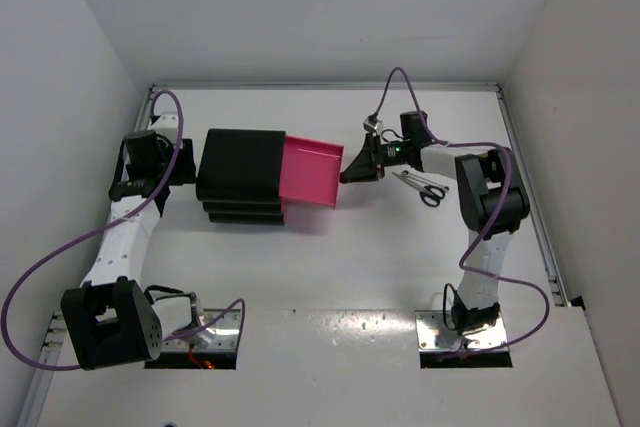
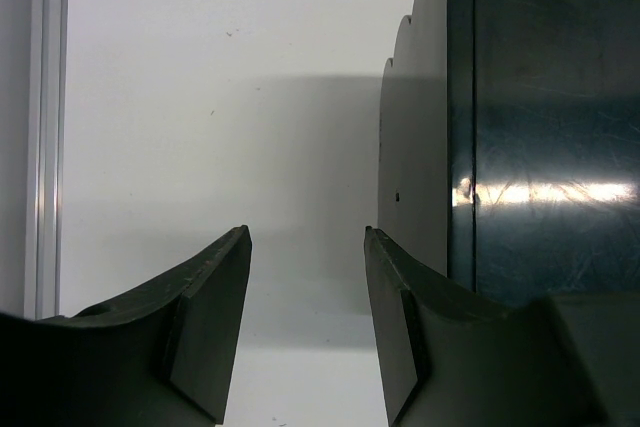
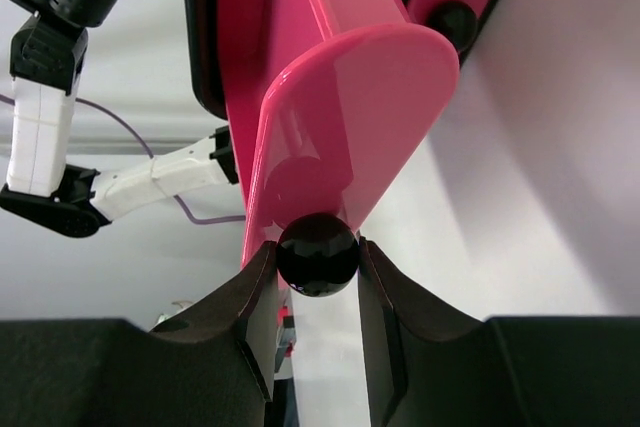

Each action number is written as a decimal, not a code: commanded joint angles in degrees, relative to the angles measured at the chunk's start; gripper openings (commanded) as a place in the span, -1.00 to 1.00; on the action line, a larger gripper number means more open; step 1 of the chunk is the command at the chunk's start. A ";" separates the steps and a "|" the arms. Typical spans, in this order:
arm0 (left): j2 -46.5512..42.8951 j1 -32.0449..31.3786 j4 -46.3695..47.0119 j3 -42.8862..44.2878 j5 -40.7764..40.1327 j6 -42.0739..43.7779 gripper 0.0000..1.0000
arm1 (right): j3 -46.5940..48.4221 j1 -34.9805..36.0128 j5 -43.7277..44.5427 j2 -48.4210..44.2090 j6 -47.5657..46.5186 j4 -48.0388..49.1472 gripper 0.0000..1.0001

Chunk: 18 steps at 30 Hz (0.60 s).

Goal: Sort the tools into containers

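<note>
White walls enclose a white surface with both arms bolted at its near edge.

Item 1, containers. The black drawer unit stands left of centre on the surface. Its top drawer is magenta-pink and stands extended to the right, with its tray open to the overhead view. No tool can be seen inside it from above. The pink fronts of the lower drawers sit flush with the unit. In the right wrist view a second knob shows on one of these.

Item 2, right hand. It is clamped on the knob of the extended drawer. One finger presses each side of the black ball, and the jaws are narrowed to its width.

Item 3, tools. The scissors have black handles and silver blades. They lie flat on the surface just beside the right arm's forearm, to the right of the open drawer and apart from it.

Item 4, left hand. It is at the unit's left side, with its jaws roughly half parted and nothing between them. Its right finger appears to lie against the unit's black side wall. Contact cannot be confirmed from this angle.

Item 5, surroundings. Purple cables loop from both arms.
</note>
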 commanded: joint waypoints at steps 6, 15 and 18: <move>-0.72 -0.11 -0.91 -0.72 2.75 -0.11 0.10 | 1.26 -0.13 1.75 1.13 -4.05 -2.31 -0.53; -0.72 -0.11 -0.91 -0.72 2.75 -0.11 0.10 | 5.74 0.40 2.90 6.05 -4.05 -2.31 -0.22; -0.72 -0.11 -0.38 -0.72 3.27 -0.11 0.10 | 7.06 0.40 3.43 6.58 -4.05 -2.31 -0.16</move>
